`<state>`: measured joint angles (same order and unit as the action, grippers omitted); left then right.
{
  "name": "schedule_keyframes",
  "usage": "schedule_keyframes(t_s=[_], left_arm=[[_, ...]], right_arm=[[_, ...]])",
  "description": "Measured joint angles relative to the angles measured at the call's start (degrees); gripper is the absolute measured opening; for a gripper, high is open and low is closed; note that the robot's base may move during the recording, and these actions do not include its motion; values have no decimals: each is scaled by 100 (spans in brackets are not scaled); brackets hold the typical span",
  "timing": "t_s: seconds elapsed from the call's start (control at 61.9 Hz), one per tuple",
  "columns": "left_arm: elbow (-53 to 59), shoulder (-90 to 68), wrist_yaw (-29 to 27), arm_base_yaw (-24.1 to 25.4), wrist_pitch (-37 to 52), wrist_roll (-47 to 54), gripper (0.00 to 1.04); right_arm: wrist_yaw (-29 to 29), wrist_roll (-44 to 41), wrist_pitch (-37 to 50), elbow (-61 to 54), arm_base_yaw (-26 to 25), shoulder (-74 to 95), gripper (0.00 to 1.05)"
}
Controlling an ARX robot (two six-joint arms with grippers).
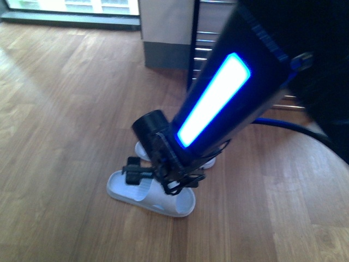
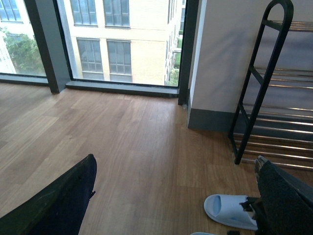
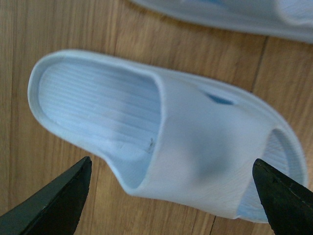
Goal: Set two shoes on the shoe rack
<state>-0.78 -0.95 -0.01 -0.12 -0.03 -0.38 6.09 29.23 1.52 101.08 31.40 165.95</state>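
Wide open is how my right gripper stands, with one finger on each side of a pale blue slide. It has hold of nothing. I cannot tell if the fingertips touch the shoe or hang just above it.

That slide lies flat on the wooden floor. The other slide lies just beside it, also on the floor. The shoe rack stands by the wall, past the slides, and I see no shoe on its bars.

My left gripper is open too and holds nothing. It hangs off to the side, apart from the shoes.

So I think I am at the very start: getting ready to grab the first shoe. No shoe is up yet.

Next I should go down a little and squeeze across the strap part, where the slide is tall. The slide looks smooth and bendy, so I should hold it firmly or it may slip. Then I lift it and carry it over to a rack bar.
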Motion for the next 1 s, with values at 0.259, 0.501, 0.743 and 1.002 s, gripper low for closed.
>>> schedule_keyframes(t_s=[0.259, 0.501, 0.743, 1.002], left_arm=[[0, 0, 0, 0, 2, 0, 95], [0, 0, 0, 0, 2, 0, 95], [0, 0, 0, 0, 2, 0, 95], [0, 0, 0, 0, 0, 0, 95]], right_arm=[[1043, -925, 57, 129, -46, 297, 95], [1690, -1672, 444, -238, -389, 304, 95], [1556, -2031, 1049, -769, -820, 306, 95], [1335, -1792, 1825, -1969, -1502, 46, 95]])
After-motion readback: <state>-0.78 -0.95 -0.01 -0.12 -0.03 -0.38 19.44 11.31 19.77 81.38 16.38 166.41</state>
